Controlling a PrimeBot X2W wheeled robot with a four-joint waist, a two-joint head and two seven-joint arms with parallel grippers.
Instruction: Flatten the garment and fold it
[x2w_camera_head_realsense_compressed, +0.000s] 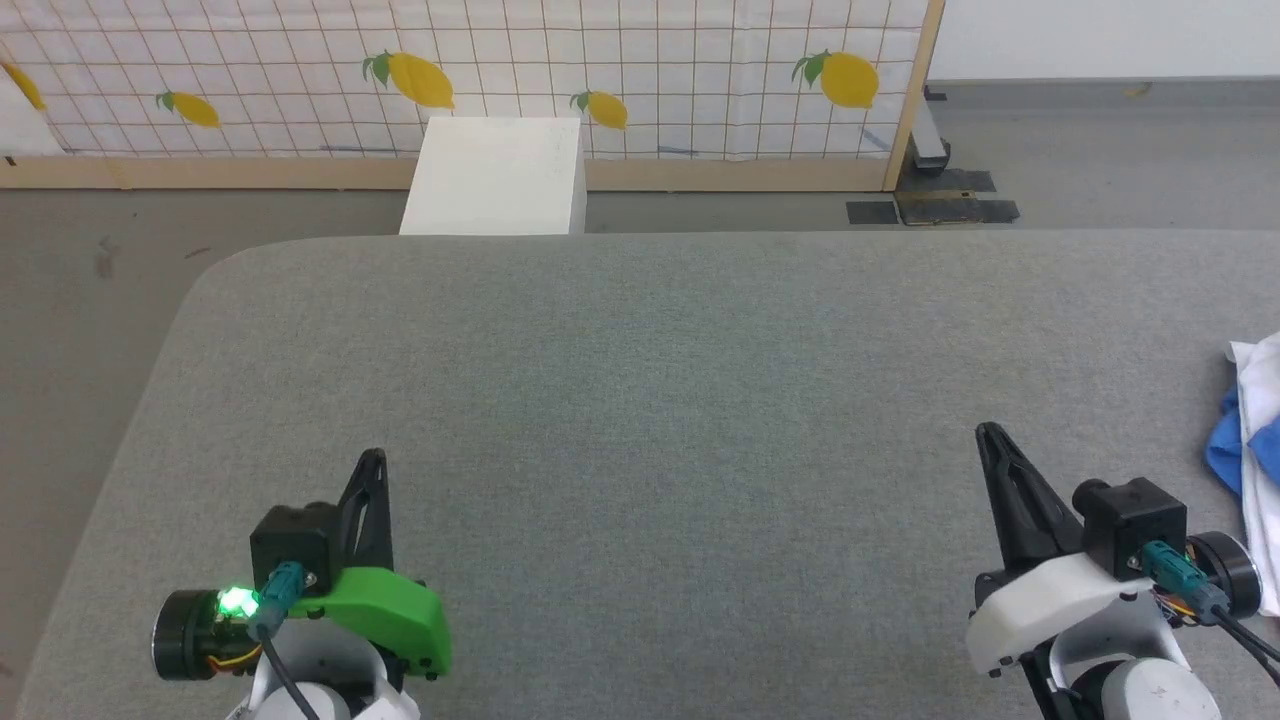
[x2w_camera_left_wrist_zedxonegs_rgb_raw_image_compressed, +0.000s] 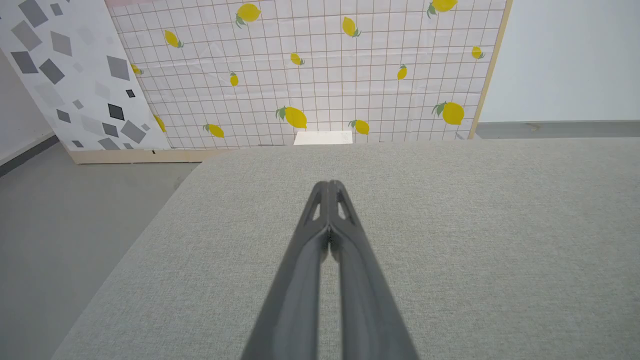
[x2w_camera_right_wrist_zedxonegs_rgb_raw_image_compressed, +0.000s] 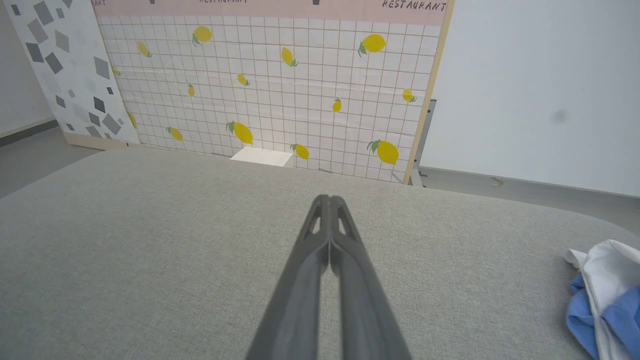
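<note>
Table (x2w_camera_head_realsense_compressed: 640, 400) open ahead; garment (x2w_camera_head_realsense_compressed: 1262, 420) bunched at right edge.

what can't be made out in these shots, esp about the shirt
- The garment: cut off by the head view's right edge and by the right wrist view's right and bottom edges; only a bunched white-and-blue corner shows.
- The white box: base hidden behind the table and its far edge.
- The banner lettering: clipped by the right wrist view's top edge.
</note>
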